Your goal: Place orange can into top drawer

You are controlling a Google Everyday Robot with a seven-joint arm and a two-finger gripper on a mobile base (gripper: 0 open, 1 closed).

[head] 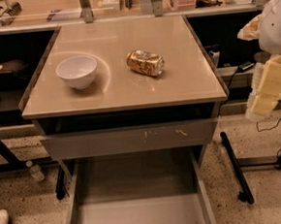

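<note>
The orange can (145, 63) lies on its side on the beige cabinet top (129, 93), right of centre and slightly dented. The top drawer (139, 216) is pulled out toward me at the bottom of the view, a wide grey tray with a bare floor and low side walls. It holds nothing. My gripper (265, 99), pale yellow under the white arm, hangs at the right edge of the view. It is off the cabinet's right side, above the level of the top, well apart from the can and holding nothing I can see.
A white bowl (77, 71) stands on the cabinet top left of the can. A grey front panel (128, 140) sits under the top with a dark gap above it. A black stand leg (236, 167) lies on the floor at right, a small bottle (36, 171) at left.
</note>
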